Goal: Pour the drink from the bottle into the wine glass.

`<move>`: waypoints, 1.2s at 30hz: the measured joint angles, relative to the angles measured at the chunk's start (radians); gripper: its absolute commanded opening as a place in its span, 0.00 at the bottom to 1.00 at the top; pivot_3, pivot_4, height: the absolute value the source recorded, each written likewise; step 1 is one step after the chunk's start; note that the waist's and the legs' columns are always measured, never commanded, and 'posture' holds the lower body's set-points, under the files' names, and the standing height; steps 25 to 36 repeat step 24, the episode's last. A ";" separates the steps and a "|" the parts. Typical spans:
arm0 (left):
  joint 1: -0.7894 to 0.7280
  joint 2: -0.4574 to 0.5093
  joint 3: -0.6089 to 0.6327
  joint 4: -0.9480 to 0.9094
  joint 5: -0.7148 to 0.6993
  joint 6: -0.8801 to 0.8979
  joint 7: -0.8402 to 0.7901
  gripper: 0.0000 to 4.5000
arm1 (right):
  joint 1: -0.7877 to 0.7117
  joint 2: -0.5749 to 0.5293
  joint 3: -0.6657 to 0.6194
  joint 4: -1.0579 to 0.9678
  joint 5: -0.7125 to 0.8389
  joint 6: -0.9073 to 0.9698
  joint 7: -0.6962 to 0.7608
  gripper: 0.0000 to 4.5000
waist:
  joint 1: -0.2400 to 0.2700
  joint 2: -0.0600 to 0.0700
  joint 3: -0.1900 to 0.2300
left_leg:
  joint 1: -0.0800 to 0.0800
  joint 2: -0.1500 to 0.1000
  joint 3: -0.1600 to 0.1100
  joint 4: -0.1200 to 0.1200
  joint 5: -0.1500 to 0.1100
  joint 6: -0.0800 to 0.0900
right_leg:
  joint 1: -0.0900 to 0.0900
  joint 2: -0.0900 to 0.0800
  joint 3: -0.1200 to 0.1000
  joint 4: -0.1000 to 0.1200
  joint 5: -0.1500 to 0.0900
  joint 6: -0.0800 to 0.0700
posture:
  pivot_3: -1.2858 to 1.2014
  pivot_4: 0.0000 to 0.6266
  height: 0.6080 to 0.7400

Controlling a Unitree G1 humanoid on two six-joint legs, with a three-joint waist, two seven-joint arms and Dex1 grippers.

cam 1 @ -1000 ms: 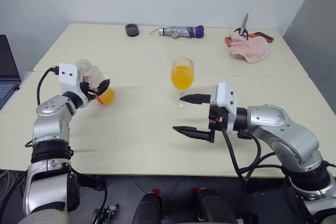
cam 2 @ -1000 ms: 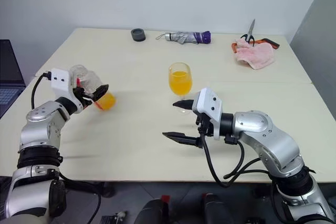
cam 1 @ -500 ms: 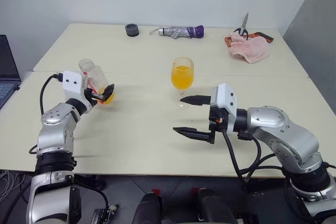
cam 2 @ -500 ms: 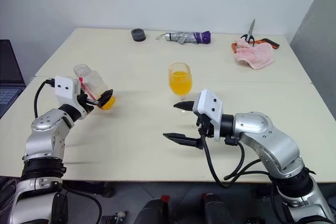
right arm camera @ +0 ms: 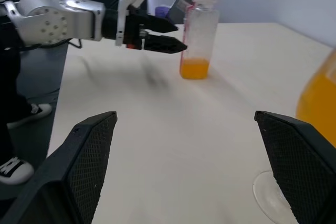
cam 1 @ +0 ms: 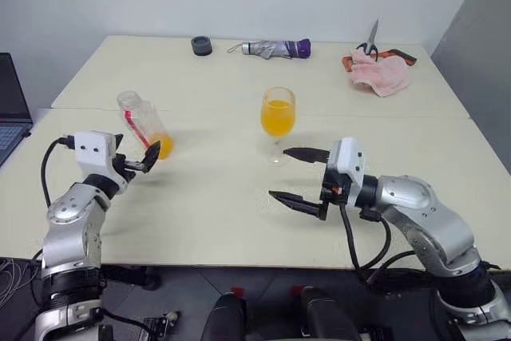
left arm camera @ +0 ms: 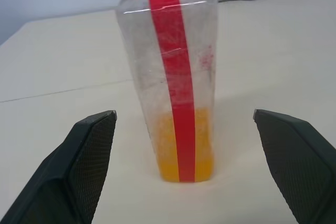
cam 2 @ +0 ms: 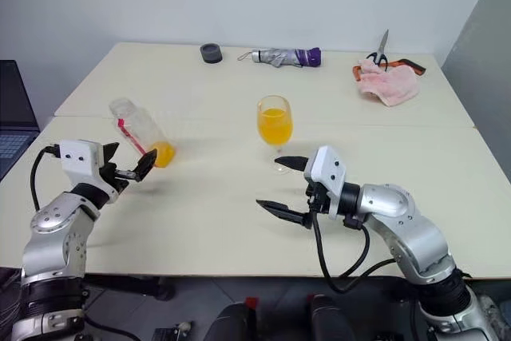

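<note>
The left gripper [left arm camera: 184,166] holds its fingers spread wide with the bottle [left arm camera: 176,77] standing free just beyond their tips, while the right gripper [cam 1: 297,176], fingers equally parted, sits just short of the wine glass [cam 1: 277,121] of orange drink [cam 1: 277,116].

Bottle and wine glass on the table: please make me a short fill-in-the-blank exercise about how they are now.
1. The bottle stands on the table with only a little ____ drink at its bottom.
2. The left gripper is ____ and apart from the bottle.
3. The wine glass stands ____ near the open right gripper.

Missing words: orange; open; upright
</note>
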 measured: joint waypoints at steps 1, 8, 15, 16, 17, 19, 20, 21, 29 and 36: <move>0.025 -0.008 0.009 -0.025 -0.003 0.006 0.008 1.00 | 0.028 0.022 -0.007 0.011 -0.021 -0.037 -0.018 1.00 | 0.000 0.000 0.000 | 0.000 0.000 0.000 0.000 0.000 0.000 | 0.000 0.000 0.000 0.000 0.000 0.000 | 0.52 0.24 1.00; 0.216 -0.100 0.036 -0.236 -0.016 0.034 0.087 1.00 | 0.272 0.170 -0.123 0.105 -0.103 -0.217 -0.194 1.00 | 0.001 -0.001 -0.001 | 0.000 0.001 0.000 -0.001 0.000 0.000 | 0.001 -0.001 0.003 -0.002 0.000 0.000 | 0.52 0.24 1.00; 0.305 -0.199 0.003 -0.373 0.002 0.018 0.135 1.00 | 0.312 0.289 -0.190 0.207 -0.180 -0.300 -0.372 1.00 | 0.000 -0.001 -0.001 | 0.003 0.000 0.004 -0.001 0.000 0.000 | 0.001 0.001 0.004 -0.003 -0.002 0.003 | 0.52 0.24 1.00; 0.306 -0.214 -0.014 -0.384 0.011 0.011 0.144 1.00 | 0.304 0.297 -0.191 0.224 -0.193 -0.313 -0.386 1.00 | 0.000 -0.001 -0.001 | 0.002 0.000 0.004 -0.001 0.000 0.000 | 0.001 0.001 0.004 -0.003 -0.001 0.003 | 0.52 0.24 1.00; 0.307 -0.228 -0.026 -0.391 0.019 0.009 0.156 1.00 | 0.294 0.305 -0.191 0.242 -0.207 -0.327 -0.396 1.00 | 0.000 -0.001 -0.001 | 0.003 0.000 0.004 -0.001 0.000 0.000 | 0.001 0.002 0.005 -0.004 -0.001 0.003 | 0.52 0.24 1.00; 0.307 -0.243 -0.048 -0.400 0.036 0.006 0.174 1.00 | 0.277 0.309 -0.191 0.271 -0.223 -0.345 -0.408 1.00 | 0.000 -0.001 -0.001 | 0.003 0.000 0.004 -0.001 0.000 0.000 | 0.001 0.002 0.005 -0.004 -0.001 0.002 | 0.52 0.24 1.00; 0.306 -0.245 -0.053 -0.400 0.041 0.002 0.178 1.00 | 0.266 0.309 -0.191 0.285 -0.228 -0.353 -0.412 1.00 | 0.000 -0.001 -0.001 | 0.003 0.000 0.004 -0.002 0.000 0.000 | 0.001 0.002 0.005 -0.004 -0.001 0.002 | 0.52 0.24 1.00; 0.306 -0.246 -0.053 -0.400 0.044 -0.005 0.183 1.00 | 0.259 0.309 -0.191 0.293 -0.234 -0.363 -0.416 1.00 | 0.000 -0.001 -0.001 | 0.002 0.000 0.004 -0.002 0.000 0.000 | 0.001 0.002 0.005 -0.004 -0.001 0.002 | 0.52 0.24 1.00; 0.306 -0.249 -0.052 -0.400 0.048 -0.025 0.197 1.00 | 0.252 0.308 -0.192 0.310 -0.240 -0.380 -0.416 1.00 | 0.000 -0.001 -0.001 | 0.002 0.000 0.004 -0.002 0.000 0.000 | 0.001 0.002 0.005 -0.005 -0.001 0.002 | 0.52 0.24 1.00; 0.306 -0.249 -0.052 -0.400 0.048 -0.025 0.197 1.00 | 0.252 0.308 -0.192 0.310 -0.240 -0.380 -0.416 1.00 | 0.000 -0.001 -0.001 | 0.002 0.000 0.004 -0.002 0.000 0.000 | 0.001 0.002 0.005 -0.005 -0.001 0.002 | 0.52 0.24 1.00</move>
